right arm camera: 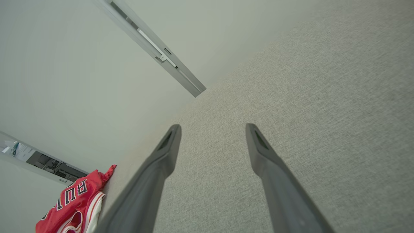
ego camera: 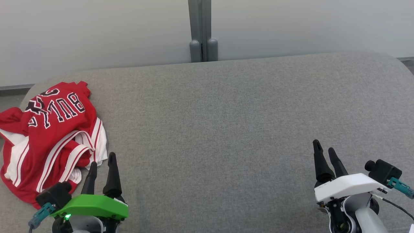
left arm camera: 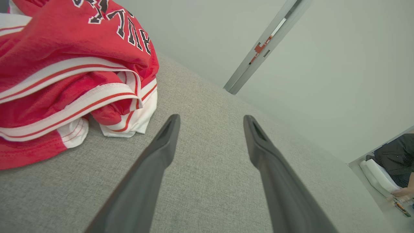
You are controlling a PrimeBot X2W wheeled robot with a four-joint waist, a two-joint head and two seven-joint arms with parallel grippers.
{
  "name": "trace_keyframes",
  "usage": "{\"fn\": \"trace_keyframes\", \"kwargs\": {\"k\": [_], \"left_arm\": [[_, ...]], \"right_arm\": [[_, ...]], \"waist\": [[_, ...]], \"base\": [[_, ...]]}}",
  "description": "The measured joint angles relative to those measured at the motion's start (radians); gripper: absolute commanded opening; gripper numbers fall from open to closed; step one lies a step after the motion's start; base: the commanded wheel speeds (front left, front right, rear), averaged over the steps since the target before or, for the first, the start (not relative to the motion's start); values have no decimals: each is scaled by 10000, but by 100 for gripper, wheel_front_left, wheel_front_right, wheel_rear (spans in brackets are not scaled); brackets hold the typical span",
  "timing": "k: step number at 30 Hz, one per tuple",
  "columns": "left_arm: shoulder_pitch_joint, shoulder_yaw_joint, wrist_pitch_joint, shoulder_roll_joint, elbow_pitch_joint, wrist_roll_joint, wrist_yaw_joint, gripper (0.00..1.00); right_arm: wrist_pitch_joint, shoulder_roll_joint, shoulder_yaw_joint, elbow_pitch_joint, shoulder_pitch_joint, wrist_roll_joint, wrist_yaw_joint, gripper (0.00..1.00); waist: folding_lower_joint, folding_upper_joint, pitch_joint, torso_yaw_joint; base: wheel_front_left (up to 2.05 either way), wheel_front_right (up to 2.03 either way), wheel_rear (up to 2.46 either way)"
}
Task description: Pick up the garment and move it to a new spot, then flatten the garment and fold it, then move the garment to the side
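Both pincers hang spread and empty: left gripper (ego camera: 103, 159) just beside the jersey (ego camera: 48, 136), right gripper (ego camera: 323, 146) well apart from it. I see the red jersey crumpled at the left edge of the grey fabric surface (ego camera: 226, 129), with a pale wall (ego camera: 97, 32) behind. Its lettering reads upside down to me, and its long axis runs near-to-far.

My left gripper (ego camera: 103, 159), on its green-capped wrist, is at the near left edge of the grey worktop (ego camera: 210, 129), its two long dark fingers pointing away from me, spread wide and empty. My right gripper (ego camera: 323, 145), white-capped, mirrors it at the near right edge, fingers parted, holding nothing.
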Motion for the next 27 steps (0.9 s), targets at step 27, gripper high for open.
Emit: {"fn": "trace_keyframes", "kwargs": {"k": [27], "left_arm": [[-81, -405, -690, 52, 184, 2619, -71, 100]], "right_arm": [[-575, -27, 385, 299, -225, -3032, 15, 100]], "waist": [[0, 0, -59, 98]], "base": [[0, 0, 0]]}}
